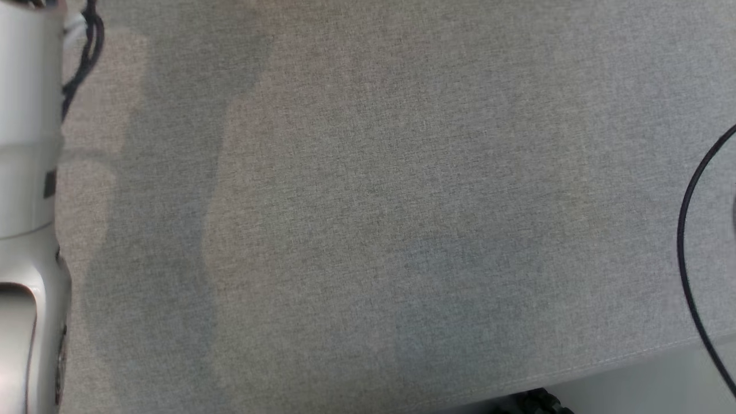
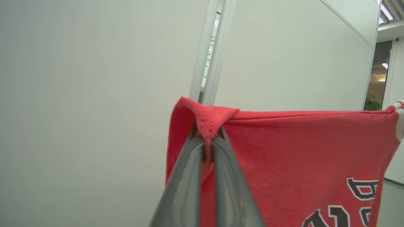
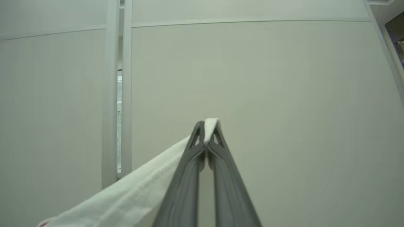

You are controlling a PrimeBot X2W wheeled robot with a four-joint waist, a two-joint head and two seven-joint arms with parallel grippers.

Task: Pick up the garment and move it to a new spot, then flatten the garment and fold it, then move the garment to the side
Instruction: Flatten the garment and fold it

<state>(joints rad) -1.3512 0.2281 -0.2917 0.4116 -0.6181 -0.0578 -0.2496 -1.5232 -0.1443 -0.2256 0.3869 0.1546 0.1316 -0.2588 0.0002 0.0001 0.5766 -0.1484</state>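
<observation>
Both grippers are clamped on cloth. The left gripper (image 2: 208, 134) pinches a bunched corner of the red garment (image 2: 300, 151), and a nub of fabric pokes out above its closed tips. The right gripper (image 3: 207, 124) is shut on a white band (image 3: 132, 192), which I take to be trim of the same garment; a red speck shows at the band's far lower end.

In the left wrist view the top edge runs taut and nearly level away from the pinch. The body, with dark white-edged lettering (image 2: 359, 189), hangs below it in front of a pale wall (image 2: 79, 94). So the garment hangs in the air, spread between the two arms. It is presumably above the grey table (image 1: 368, 201) seen in the head view, where a pale forearm (image 1: 29, 172) lines the left edge.

It looks like a light, soft knit, limp and with no stiffness of its own, so it will droop wherever it is not held. It is not fragile, and the weave should give the fingers good friction. Each pinch is small, though, and pulling the arms too far apart could drag a corner free.

Corners and hems are the places to take hold, since a grip in mid-panel would only bunch the cloth. With the top edge taut, the lower hem should land first and the rest should lay out flat.
</observation>
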